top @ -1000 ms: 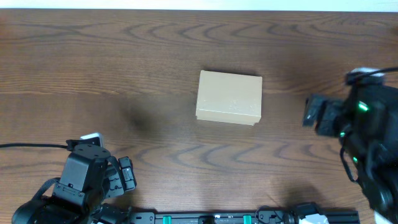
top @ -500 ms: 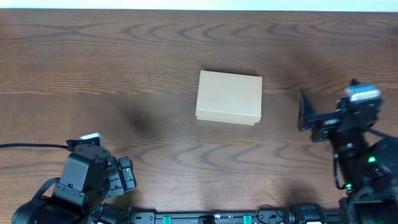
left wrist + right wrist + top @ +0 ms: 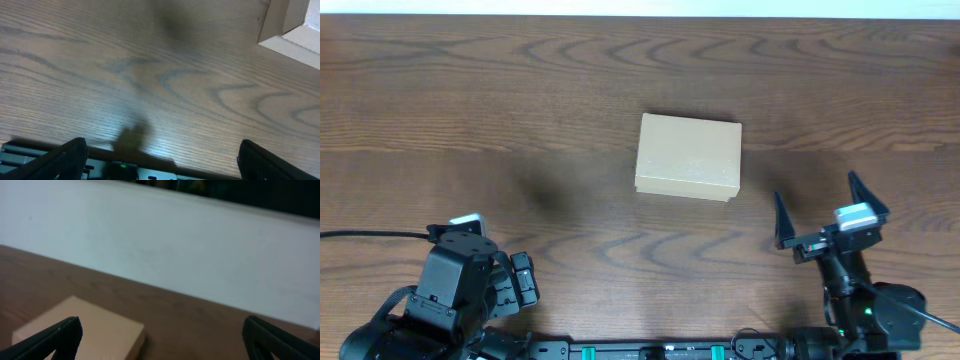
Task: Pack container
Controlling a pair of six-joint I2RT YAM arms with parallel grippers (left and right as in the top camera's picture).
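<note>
The container is a small tan cardboard box that lies in the middle of the wooden table with its flap lid down. My right gripper is open at the front right, a short way from the box's right front corner, with nothing between its fingers. The right wrist view shows the container low at the left, between and beyond the spread fingers of the right gripper. My left gripper rests open and empty at the front left. In the left wrist view the left gripper faces bare wood, and a corner of the container shows at the top right.
A black rail with green marks runs along the table's front edge, also seen as the rail under the left fingers. A black cable trails off at the left. A white wall stands behind the table's far edge.
The right arm has swung from the right edge of the table toward the front and to the left, its open fingers now pointing at the far side. The left arm and the box have not moved.
</note>
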